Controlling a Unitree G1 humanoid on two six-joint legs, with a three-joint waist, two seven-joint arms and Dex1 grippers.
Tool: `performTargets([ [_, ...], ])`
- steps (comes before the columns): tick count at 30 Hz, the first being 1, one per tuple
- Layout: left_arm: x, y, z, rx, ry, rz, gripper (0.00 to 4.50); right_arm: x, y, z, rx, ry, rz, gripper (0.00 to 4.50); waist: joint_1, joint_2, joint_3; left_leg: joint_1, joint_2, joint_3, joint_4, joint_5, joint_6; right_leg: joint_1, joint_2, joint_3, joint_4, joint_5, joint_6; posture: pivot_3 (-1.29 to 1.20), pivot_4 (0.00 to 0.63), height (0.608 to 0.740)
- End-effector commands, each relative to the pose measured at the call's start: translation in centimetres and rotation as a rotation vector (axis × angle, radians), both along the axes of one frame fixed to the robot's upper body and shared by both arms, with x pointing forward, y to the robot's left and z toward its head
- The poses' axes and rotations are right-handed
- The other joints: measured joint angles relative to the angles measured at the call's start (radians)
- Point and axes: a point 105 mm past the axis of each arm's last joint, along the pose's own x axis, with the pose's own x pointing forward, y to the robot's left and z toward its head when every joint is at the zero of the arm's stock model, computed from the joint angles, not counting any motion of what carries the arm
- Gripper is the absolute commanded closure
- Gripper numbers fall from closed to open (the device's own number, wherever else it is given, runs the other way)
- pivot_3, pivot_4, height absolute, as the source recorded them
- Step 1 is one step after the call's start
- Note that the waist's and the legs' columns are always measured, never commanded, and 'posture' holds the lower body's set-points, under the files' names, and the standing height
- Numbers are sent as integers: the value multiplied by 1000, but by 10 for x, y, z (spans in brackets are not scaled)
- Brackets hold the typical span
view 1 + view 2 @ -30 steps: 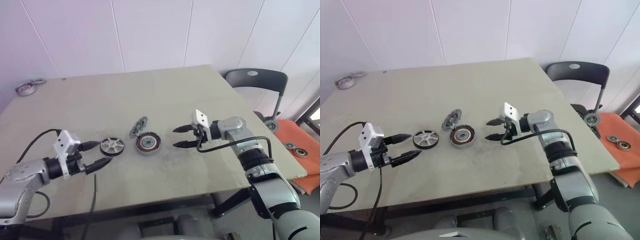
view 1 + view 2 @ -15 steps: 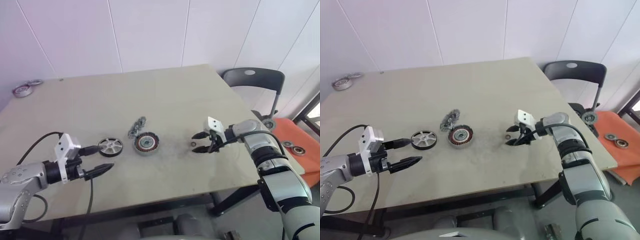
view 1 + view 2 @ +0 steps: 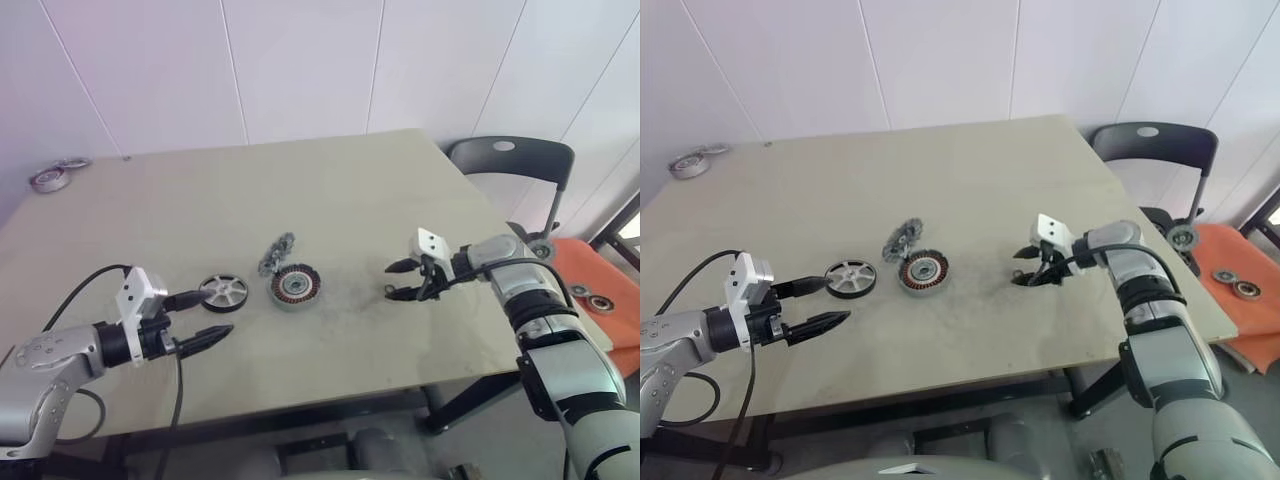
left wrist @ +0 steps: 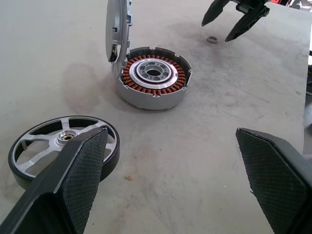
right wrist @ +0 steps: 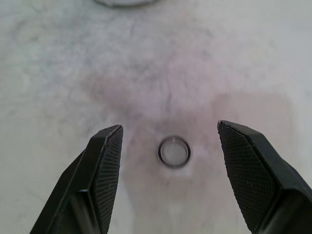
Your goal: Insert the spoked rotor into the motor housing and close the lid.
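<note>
Right gripper (image 3: 396,279) has drawn back toward the table's right side since a second ago, when it hung just right of the motor housing; it now sits well apart from the housing and lower over the tabletop. Its fingers are spread, empty, straddling a small metal ring (image 5: 174,151) that lies flat on the table (image 3: 330,190) between the tips; no contact with it can be seen. Over the last half second its position is nearly unchanged.

Left gripper (image 3: 206,314) is spread wide and empty, low over the table's near left part, in much the same place as before. One finger reaches beside the spoked rotor (image 3: 223,292), apart from it as far as can be told.

Spoked rotor lies flat, left of the motor housing (image 3: 295,286), not inserted; unmoved. Housing sits mid-table, copper windings and silver hub exposed. Its lid (image 4: 117,30) stands upright at the housing's far rim, open. Rotor, housing and lid are all where they were.

Another motor housing with its lid open lies at the far left table edge.
</note>
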Motion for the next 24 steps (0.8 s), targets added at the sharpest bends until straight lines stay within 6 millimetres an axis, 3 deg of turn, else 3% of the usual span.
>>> performTargets([
  [1, 0, -3, 8, 8, -42, -10, 22, 9, -4, 11, -4, -46, -26, 1258, 0, 0, 0, 0, 0, 0, 0, 0, 0, 0, 0, 0, 0, 0, 0, 0, 0, 740],
  [7, -1, -4, 6, 4, -44, -3, 22, 8, -7, 0, -27, -29, -59, 1258, -1, 0, 0, 0, 0, 0, 0, 0, 0, 0, 0, 0, 0, 0, 0, 0, 0, 740],
  [24, 0, -5, 4, 6, -54, 13, 22, 10, -1, -8, -31, -25, -73, 1258, -7, 0, 0, 2, 0, 0, 1, 0, 0, 2, 0, 0, 0, 0, 0, 0, 0, 740],
])
